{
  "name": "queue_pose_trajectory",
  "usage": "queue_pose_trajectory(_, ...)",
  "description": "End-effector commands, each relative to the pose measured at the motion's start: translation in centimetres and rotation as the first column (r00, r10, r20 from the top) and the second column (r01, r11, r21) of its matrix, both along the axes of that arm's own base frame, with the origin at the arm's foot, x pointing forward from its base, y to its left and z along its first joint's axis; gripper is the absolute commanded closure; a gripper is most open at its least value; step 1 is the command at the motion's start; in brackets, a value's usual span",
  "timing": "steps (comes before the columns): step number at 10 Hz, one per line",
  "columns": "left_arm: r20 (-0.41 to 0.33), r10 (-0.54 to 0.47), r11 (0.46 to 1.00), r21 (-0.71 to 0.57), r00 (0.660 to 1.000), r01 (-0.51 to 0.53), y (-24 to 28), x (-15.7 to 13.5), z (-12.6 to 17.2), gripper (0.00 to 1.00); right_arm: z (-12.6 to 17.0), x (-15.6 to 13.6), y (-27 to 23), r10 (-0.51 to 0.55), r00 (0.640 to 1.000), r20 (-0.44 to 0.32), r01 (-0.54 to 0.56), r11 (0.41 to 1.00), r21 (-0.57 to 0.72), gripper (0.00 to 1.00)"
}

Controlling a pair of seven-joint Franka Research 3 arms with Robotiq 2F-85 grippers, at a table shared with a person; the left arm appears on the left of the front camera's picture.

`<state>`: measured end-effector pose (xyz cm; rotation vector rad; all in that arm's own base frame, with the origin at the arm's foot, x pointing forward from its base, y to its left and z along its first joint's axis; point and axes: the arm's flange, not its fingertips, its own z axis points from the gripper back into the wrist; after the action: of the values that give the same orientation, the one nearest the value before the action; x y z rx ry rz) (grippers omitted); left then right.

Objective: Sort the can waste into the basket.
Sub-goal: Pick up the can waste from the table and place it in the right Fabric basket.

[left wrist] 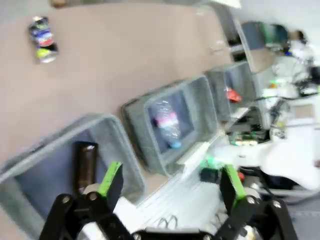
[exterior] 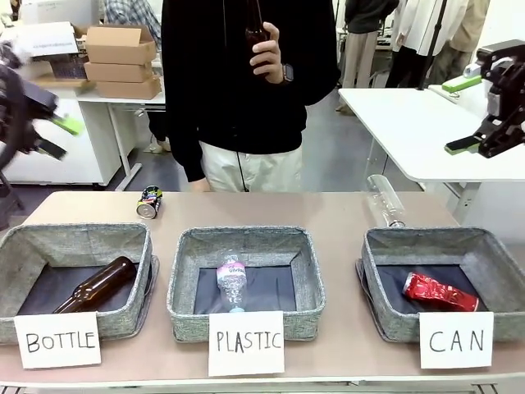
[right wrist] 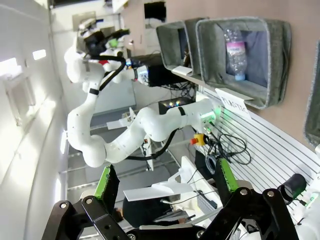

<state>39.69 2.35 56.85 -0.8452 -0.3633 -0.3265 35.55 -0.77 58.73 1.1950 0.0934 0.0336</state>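
Note:
One piece of can waste, a crushed red can (exterior: 439,291), lies inside the grey basket (exterior: 379,271) marked "CAN" at the front right. A black can with multicoloured print (exterior: 149,203) rests on the table behind the left bin. My left gripper (exterior: 56,135) hovers open and blurred at the far left, above table level. My right gripper (exterior: 461,115) hangs open at the far right, high over the basket. From the left wrist view, the black can (left wrist: 42,39) lies far ahead, the red can (left wrist: 232,95) sits in the farthest basket (left wrist: 220,82), and the left gripper (left wrist: 172,180) is open and holds nothing. The right gripper (right wrist: 165,182) holds nothing either.
A "BOTTLE" bin (exterior: 123,238) holds a brown glass bottle (exterior: 94,286). The "PLASTIC" bin (exterior: 184,263) holds a clear bottle (exterior: 233,279). Another clear bottle (exterior: 385,199) lies behind the basket. A person across the table holds a brown bottle (exterior: 256,33).

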Motion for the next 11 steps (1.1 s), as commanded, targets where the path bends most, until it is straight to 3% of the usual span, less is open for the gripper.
queue_pose_trajectory(1, 0.021, -0.076, 0.973, -0.215, 0.997, 0.078, 4.4, -5.0, 4.6, 0.00, 0.3, 0.0, -0.1, 0.010, 1.000, 0.005, -0.010, 1.000, -0.001, 0.00)
queue_pose_trajectory(3, 0.142, -0.101, 0.888, -0.433, 0.985, 0.154, 9.5, -11.3, 8.5, 0.00, 0.3, 0.0, -0.1, 0.010, 1.000, 0.005, -0.010, 1.000, -0.001, 0.00)
queue_pose_trajectory(4, 0.283, -0.065, 0.802, -0.556, 0.957, 0.219, 11.7, -13.9, 8.9, 0.00, 0.3, 0.0, -0.1, 0.010, 1.000, 0.005, -0.010, 1.000, -0.001, 0.00)
queue_pose_trajectory(5, 0.389, 0.012, 0.699, -0.662, 0.921, 0.271, 13.8, -15.7, 8.5, 0.00, 0.3, 0.0, -0.1, 0.010, 1.000, 0.005, -0.010, 1.000, -0.001, 0.00)
queue_pose_trajectory(6, 0.349, 0.230, 0.635, -0.761, 0.909, 0.131, 15.6, -16.5, 8.1, 0.00, 0.3, 0.0, -0.1, 0.010, 1.000, 0.005, -0.010, 1.000, -0.001, 0.00)
queue_pose_trajectory(7, 0.291, -0.019, 0.822, -0.540, 0.957, 0.180, 13.2, -16.5, 10.6, 0.00, 0.3, 0.0, -0.1, 0.010, 1.000, 0.005, -0.010, 1.000, -0.001, 0.00)
queue_pose_trajectory(11, 0.291, -0.019, 0.822, -0.540, 0.957, 0.180, 13.2, -16.5, 10.6, 0.00, 0.3, 0.0, -0.1, 0.010, 1.000, 0.005, -0.010, 1.000, -0.001, 0.00)
